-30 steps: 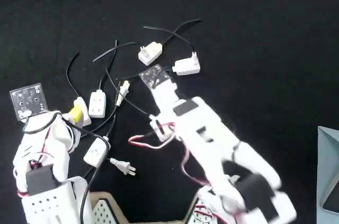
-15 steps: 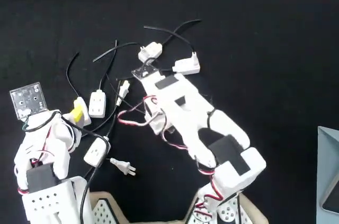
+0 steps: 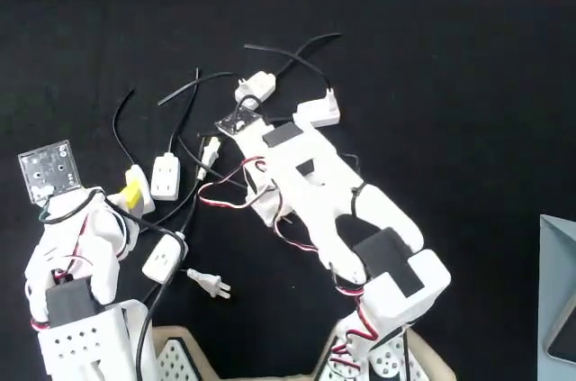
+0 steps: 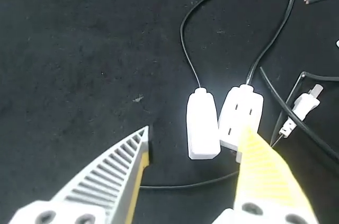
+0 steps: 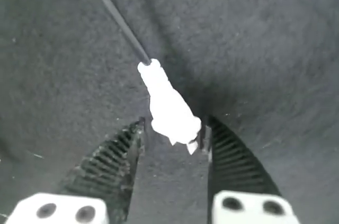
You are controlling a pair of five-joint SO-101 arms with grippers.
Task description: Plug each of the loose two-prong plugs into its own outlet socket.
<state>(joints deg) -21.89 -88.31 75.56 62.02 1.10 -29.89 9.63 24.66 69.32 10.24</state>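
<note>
A white two-prong plug [image 5: 169,110] on a black cord lies on the black cloth between the fingers of my right gripper [image 5: 172,136], which is open and straddles it. In the high view that gripper [image 3: 241,113] sits just below a white plug [image 3: 255,88]. My left gripper [image 4: 193,152] is open, one white finger [image 4: 114,173] and one yellow finger [image 4: 262,166], just short of two white outlet sockets [image 4: 203,126] [image 4: 241,115]. The high view shows it [image 3: 130,192] by the socket [image 3: 165,176]. Another socket [image 3: 162,259] and loose plugs [image 3: 209,156] [image 3: 210,284] lie nearby.
A white adapter plug [image 3: 317,112] lies right of the right gripper. Black cords [image 3: 193,84] cross the cloth between the sockets and plugs. A grey-blue tray [image 3: 558,291] stands at the right edge. The table's back and right side are bare black cloth.
My right arm has shifted only a little, its gripper staying at the white plug. The left arm has stayed put.
</note>
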